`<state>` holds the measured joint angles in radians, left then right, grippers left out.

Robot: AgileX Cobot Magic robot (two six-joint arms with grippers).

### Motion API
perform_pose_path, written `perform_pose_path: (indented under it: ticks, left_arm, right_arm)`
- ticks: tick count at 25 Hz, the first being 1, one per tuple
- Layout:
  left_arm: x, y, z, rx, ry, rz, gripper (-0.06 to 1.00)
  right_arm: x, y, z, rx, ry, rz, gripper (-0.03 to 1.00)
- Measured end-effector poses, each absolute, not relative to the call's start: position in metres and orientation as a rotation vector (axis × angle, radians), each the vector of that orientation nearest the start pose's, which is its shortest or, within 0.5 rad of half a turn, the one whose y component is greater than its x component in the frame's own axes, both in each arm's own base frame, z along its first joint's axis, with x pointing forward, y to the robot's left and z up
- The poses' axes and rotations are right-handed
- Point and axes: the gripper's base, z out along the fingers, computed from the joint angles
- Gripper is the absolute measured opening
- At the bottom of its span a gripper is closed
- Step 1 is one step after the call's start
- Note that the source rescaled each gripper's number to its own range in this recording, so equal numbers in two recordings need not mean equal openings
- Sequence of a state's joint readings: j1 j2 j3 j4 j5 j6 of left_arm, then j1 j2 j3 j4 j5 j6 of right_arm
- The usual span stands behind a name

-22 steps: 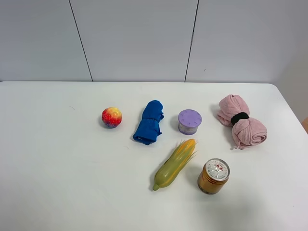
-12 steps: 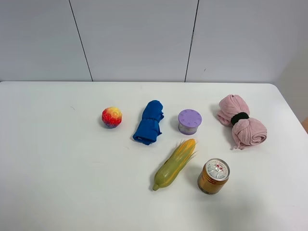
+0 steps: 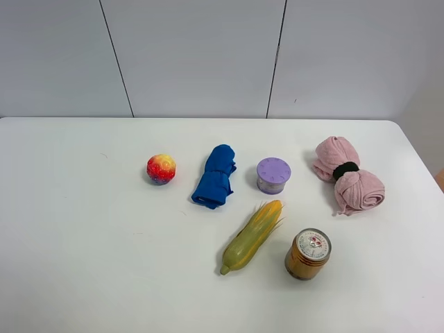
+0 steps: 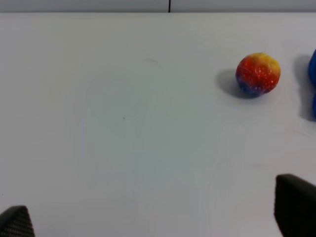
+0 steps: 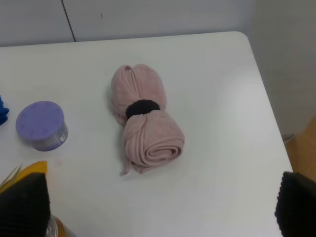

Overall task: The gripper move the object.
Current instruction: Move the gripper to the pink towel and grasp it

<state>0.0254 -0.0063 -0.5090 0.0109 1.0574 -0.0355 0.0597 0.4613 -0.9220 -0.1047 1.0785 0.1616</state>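
The object, a pale pink rolled towel [image 3: 361,189] cinched by a black band, lies at the right of the white table [image 3: 83,243]. Neither arm shows in the exterior high view. In the right wrist view the towel [image 5: 148,133] lies ahead of my right gripper [image 5: 158,207], well apart from it. That gripper is open and empty, with its dark fingertips [image 5: 24,207] at the frame's corners. My left gripper [image 4: 155,212] is open and empty above bare table.
A red-yellow ball [image 3: 161,168], a blue folded cloth [image 3: 216,177], a purple lidded tub [image 3: 273,174], a corn cob [image 3: 253,234] and a gold can [image 3: 308,254] stand across the table's middle. The table's right edge [image 3: 416,159] is close to the towel.
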Motion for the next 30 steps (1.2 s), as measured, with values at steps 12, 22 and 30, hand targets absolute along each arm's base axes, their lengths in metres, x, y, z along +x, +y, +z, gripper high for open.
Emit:
perform_pose_path:
  ticks: [12, 22, 30]
  left_arm:
    - [-0.007, 0.001, 0.280, -0.062, 2.025, 0.007, 1.00]
    - [-0.007, 0.001, 0.280, -0.062, 2.025, 0.007, 1.00]
    - [-0.007, 0.001, 0.280, -0.062, 2.025, 0.007, 1.00]
  right_arm:
    - [0.254, 0.007, 0.412, 0.113, 2.434, -0.026, 0.99]
    - [0.349, 0.017, 0.312, 0.135, 2.803, -0.009, 0.99]
    - [0.377, 0.016, 0.260, 0.082, 2.903, -0.080, 0.99]
